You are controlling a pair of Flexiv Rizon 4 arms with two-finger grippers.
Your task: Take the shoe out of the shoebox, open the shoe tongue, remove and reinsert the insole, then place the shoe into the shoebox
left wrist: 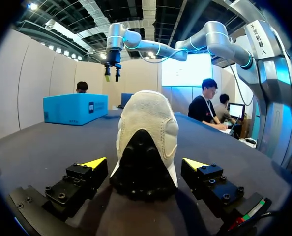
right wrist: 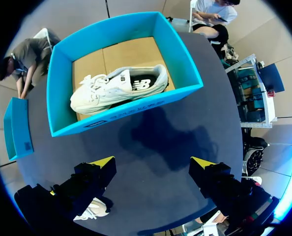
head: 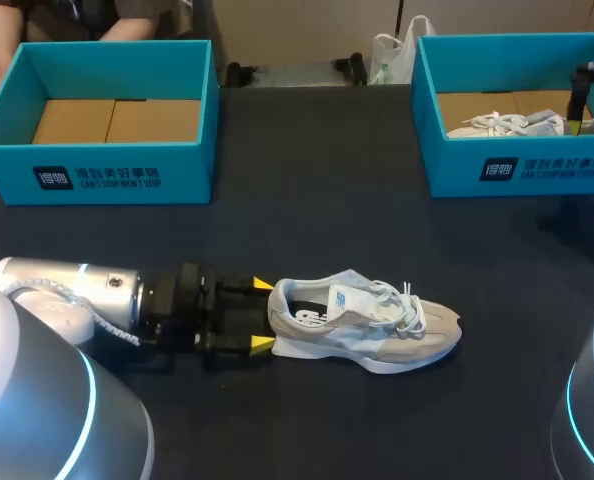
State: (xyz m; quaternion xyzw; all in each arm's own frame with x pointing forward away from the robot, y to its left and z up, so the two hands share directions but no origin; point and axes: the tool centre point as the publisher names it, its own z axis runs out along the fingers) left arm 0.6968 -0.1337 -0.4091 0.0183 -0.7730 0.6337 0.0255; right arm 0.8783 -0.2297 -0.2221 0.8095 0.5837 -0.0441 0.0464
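Head view: grey-and-white mesh sneaker [head: 367, 322] upright on the dark bench [head: 307, 230], heel between the left jaws. Left wrist view: left jaws apart, neither tip touching the heel. Right wrist view: right jaws apart above a blue cardboard shoebox [right wrist: 131, 112] holding a white sneaker [right wrist: 119, 87].

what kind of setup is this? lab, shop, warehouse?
Probably a robot test bench, not a shop: a dark table carrying a left shoebox and a right shoebox, a sneaker lying loose on it, and the left pincer open at its heel.
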